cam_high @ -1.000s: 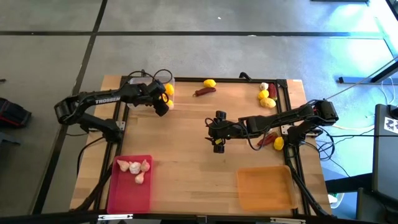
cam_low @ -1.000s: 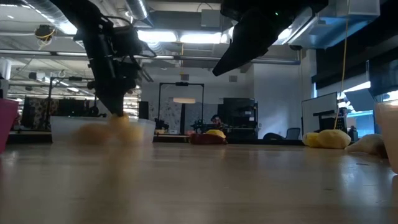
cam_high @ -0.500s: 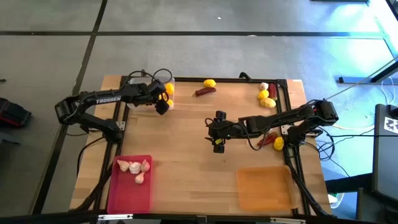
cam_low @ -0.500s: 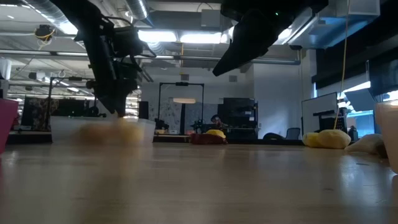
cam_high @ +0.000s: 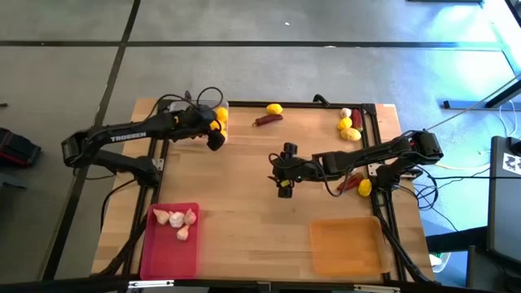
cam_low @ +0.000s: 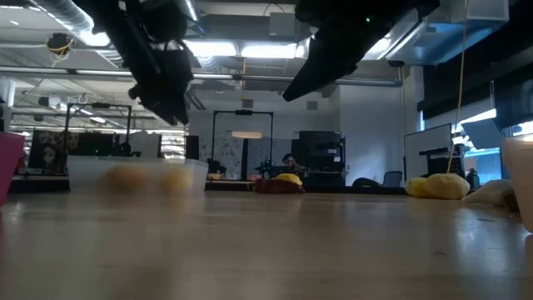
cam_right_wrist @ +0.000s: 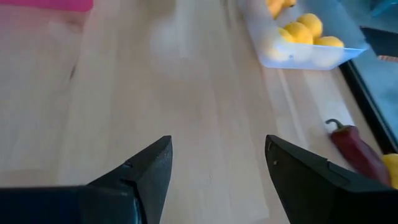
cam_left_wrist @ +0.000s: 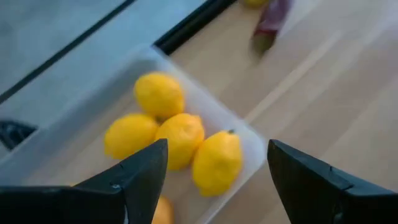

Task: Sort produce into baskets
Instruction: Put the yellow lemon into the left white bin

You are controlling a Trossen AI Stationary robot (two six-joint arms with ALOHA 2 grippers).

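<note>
Several lemons (cam_left_wrist: 180, 140) lie together in the clear tray (cam_left_wrist: 252, 140) at the far left of the surface (cam_high: 244, 212), and our left gripper (cam_high: 214, 135) hangs just above that tray's right edge with its fingers (cam_left_wrist: 140, 174) spread and nothing between them. We judge this drop finished, so the step in hand is the next pick. Our right gripper (cam_high: 284, 181) hovers over the bare middle of the surface, fingers (cam_right_wrist: 146, 174) parted and empty.

Garlic (cam_high: 177, 221) sits in the pink tray (cam_high: 169, 256) at the near left. The orange tray (cam_high: 346, 246) at the near right looks empty. One lemon (cam_high: 274, 108) and one chili (cam_high: 267, 120) lie loose along the far edge, just right of the clear tray. More produce sits at the far right: a garlic bulb (cam_high: 346, 112), a lemon, a potato and a red piece, probably a chili, with another chili (cam_high: 348, 184) and a lemon (cam_high: 364, 188) nearer, partly under the right arm.

To do this well, we would lift the left gripper clear of the tray wall before moving sideways, so we do not drag the tray. The far-edge lemon is closest; we should come straight down over it, fingers either side of its narrow width, and close gently, since it may roll. The chili lies right beside it, so we keep the fingers off that.
</note>
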